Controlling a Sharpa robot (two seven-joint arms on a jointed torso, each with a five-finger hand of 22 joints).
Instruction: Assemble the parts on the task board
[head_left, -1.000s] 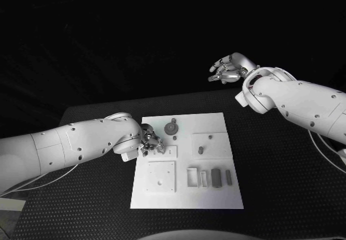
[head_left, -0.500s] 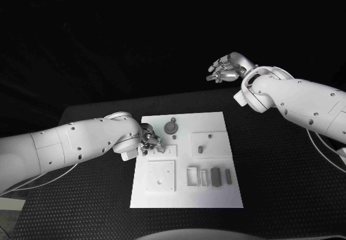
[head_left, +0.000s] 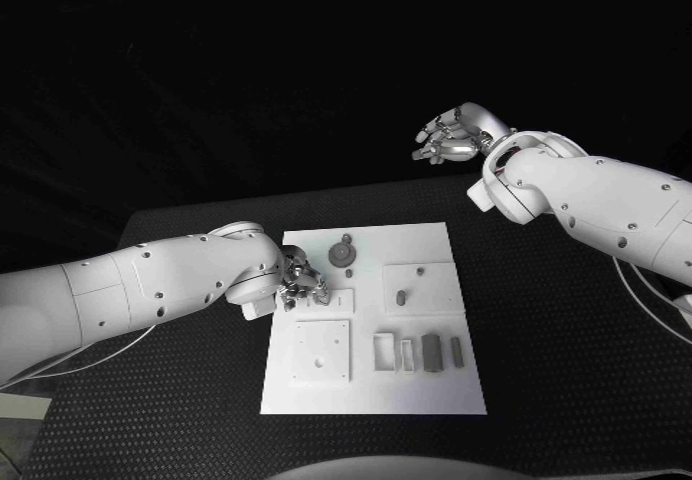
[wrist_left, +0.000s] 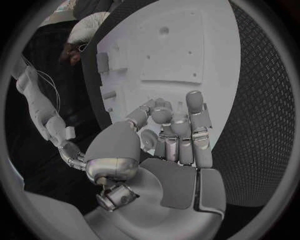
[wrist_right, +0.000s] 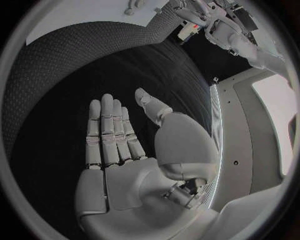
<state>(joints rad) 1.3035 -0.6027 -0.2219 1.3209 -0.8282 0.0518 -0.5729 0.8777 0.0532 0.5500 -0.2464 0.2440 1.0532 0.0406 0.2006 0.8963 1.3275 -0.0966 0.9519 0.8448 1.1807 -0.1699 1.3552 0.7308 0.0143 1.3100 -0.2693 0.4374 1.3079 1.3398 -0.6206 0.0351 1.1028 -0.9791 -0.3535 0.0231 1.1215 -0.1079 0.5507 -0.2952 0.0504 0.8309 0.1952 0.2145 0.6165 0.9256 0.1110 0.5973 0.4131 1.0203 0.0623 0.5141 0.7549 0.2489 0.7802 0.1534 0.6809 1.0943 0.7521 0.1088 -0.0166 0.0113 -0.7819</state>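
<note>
The white task board (head_left: 433, 245) lies in the middle of the table. On it are a round dark part (head_left: 342, 255), a small peg (head_left: 400, 297), a square plate (head_left: 323, 352) and several grey parts (head_left: 430, 354) in a row near its front right. My left hand (head_left: 300, 283) rests over the board's left edge, fingers curled in against the thumb (wrist_left: 164, 131); I see no part between them. My right hand (head_left: 454, 135) hangs raised beyond the table's far right corner, away from the board, fingers apart and holding nothing (wrist_right: 122, 150).
The black textured table (head_left: 562, 340) surrounds the board on all sides. My left arm (head_left: 130, 295) lies low across the table's left side. My right arm (head_left: 606, 205) reaches over the far right corner.
Both arms hold almost the same places. The left hand's fingers have shifted very slightly at the board's edge.
</note>
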